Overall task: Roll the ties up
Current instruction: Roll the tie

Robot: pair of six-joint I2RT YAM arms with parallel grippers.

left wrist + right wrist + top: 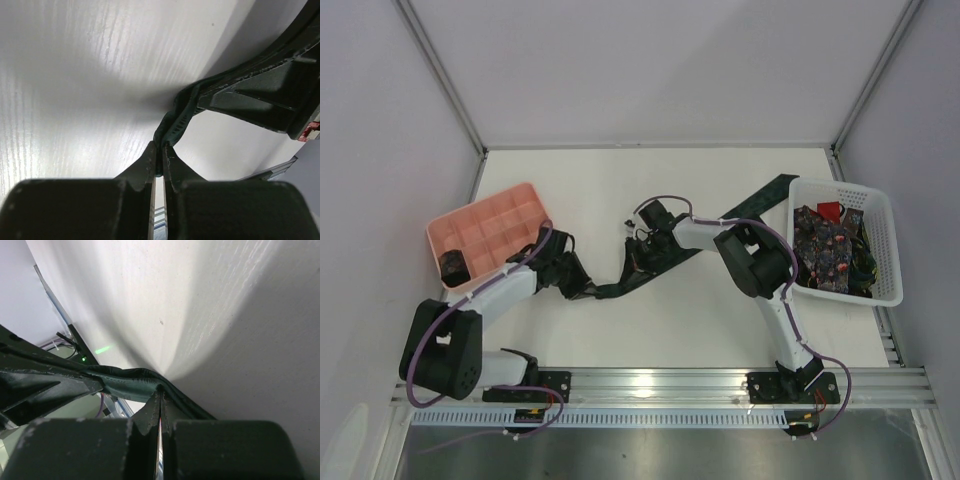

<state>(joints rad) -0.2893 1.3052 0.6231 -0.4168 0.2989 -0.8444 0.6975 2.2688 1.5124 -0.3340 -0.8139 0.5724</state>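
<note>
A dark green tie (740, 215) lies diagonally on the white table, from the middle toward the basket. My left gripper (592, 290) is shut on its near left end; in the left wrist view the gripper (161, 149) pinches the tie (176, 119) at the fingertips. My right gripper (638, 250) is shut on the same tie a little further along; in the right wrist view the gripper (160, 393) pinches a fold of the tie (127, 384). A rolled dark coil (453, 265) sits in the pink tray. A floral tie (823, 248) and a red tie (829, 211) lie in the basket.
The pink compartment tray (490, 215) stands at the left, close to my left arm. The white lattice basket (880, 240) stands at the right edge with several ties in it. Grey walls close in the back and both sides.
</note>
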